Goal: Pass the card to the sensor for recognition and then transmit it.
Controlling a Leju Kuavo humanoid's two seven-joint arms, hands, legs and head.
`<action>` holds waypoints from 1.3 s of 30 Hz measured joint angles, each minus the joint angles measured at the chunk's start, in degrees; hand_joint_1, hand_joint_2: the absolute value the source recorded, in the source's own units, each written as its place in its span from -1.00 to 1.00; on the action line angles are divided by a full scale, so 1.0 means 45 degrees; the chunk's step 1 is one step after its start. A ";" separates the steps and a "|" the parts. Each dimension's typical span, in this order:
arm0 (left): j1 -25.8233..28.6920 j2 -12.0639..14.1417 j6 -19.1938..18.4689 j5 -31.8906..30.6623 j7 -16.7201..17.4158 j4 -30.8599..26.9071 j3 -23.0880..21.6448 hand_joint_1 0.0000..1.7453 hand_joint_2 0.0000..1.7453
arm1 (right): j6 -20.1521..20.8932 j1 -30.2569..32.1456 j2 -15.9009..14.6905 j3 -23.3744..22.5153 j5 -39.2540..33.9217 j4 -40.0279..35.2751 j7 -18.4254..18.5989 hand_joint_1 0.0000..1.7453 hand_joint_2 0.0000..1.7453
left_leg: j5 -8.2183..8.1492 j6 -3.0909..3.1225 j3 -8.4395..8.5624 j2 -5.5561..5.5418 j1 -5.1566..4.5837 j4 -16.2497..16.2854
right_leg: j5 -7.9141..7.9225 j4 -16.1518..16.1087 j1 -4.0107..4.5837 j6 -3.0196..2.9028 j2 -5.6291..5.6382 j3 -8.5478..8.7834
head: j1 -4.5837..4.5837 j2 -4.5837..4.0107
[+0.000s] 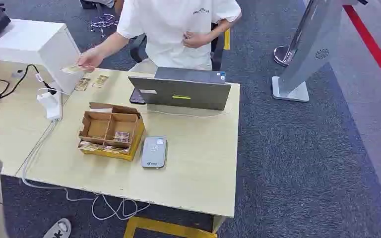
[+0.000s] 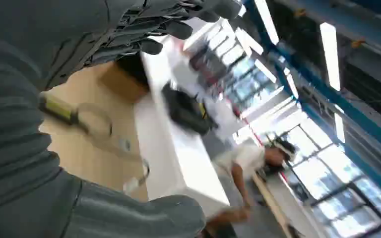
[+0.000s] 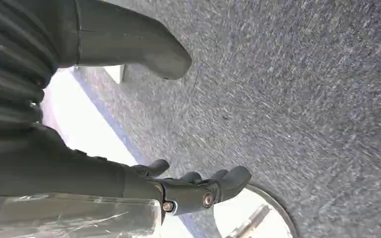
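**Card not yet in hand – pick comes first**

We see the cards (image 1: 121, 137) sitting in a cardboard box (image 1: 110, 133) at centre-left of the head view, on the table (image 1: 198, 163). Just right of the box, touching or nearly so, lies the grey sensor (image 1: 154, 151). Behind both stands a laptop (image 1: 183, 89), lid toward us. More cards lie at upper left, where a person (image 1: 176, 25) reaches in w/ a card in their hand (image 1: 90, 59).

Our left hand (image 2: 144, 34) is up at the left edge of frame, well apart from the box; fingers look spread, thumb apart, holding nothing. Right hand (image 3: 188, 188) hangs over carpet, fingers loosely extended, nothing in it.

Judgement: step in hand is the approach and pick. To do it well we'd bring the left hand to the person's outstretched hand at upper left and pinch the card they hold out by its edge. Then a move right to the sensor. Watch the white cable (image 1: 39, 148) along the table's left side, and keep clear of the person's arm.
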 joint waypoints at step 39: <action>-0.4224 0.0116 -0.0245 -1.2224 0.4312 0.3978 -0.8890 1.00 -1.00 | 0.0000 0.0014 -0.0083 -0.0413 0.0301 0.0049 0.0296 -1.00 1.00 | 0.0009 0.0013 -0.0042 0.0132 -0.0055 -0.0016 | 0.0028 0.0012 -0.0022 0.0019 0.0118 -0.0048 | 0.0019 0.0000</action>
